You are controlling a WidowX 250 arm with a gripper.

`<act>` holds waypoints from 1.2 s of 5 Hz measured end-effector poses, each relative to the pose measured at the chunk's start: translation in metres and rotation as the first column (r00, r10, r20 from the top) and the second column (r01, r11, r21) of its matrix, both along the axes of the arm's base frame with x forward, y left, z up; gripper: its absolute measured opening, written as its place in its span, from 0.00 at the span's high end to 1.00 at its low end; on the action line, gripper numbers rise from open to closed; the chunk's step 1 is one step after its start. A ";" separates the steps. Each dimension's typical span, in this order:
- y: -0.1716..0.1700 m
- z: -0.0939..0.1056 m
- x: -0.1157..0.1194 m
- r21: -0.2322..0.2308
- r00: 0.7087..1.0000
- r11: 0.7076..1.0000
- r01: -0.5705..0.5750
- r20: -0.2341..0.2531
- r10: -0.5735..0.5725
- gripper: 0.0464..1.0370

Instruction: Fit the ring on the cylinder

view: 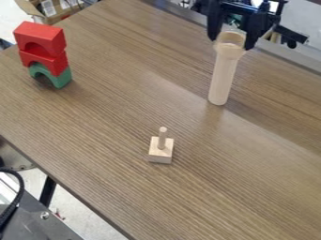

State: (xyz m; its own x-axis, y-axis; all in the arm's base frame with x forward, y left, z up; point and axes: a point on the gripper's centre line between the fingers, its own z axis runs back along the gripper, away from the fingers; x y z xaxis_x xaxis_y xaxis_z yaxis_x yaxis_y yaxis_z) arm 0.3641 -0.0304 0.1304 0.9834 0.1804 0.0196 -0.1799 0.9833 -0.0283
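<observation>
Ring is resting at the cylinder's top, upper right, and the claw is pinching it. A pegged block is standing below centre, well apart; red blocks are sitting on a green arch, upper left. Beyond, a cardboard box is holding unclear contents.

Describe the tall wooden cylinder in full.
The cylinder is a pale, plain, slender round post, apparently of smooth, light wood. It stands upright near the table's far edge, right of centre in the view, its foot resting on the brown wood-grain tabletop. At its upper end is the wider, pale ring, with the black gripper there too. Whether the ring already encircles the cylinder's top or sits just above it, I cannot tell.
</observation>
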 end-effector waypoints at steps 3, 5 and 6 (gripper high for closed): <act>0.002 -0.006 0.002 0.011 1.000 1.000 0.013 -0.007 -0.013 0.31; 0.002 -0.014 0.005 0.019 1.000 1.000 0.015 -0.019 -0.014 0.31; 0.002 -0.010 0.009 0.020 1.000 1.000 0.015 0.000 -0.015 0.31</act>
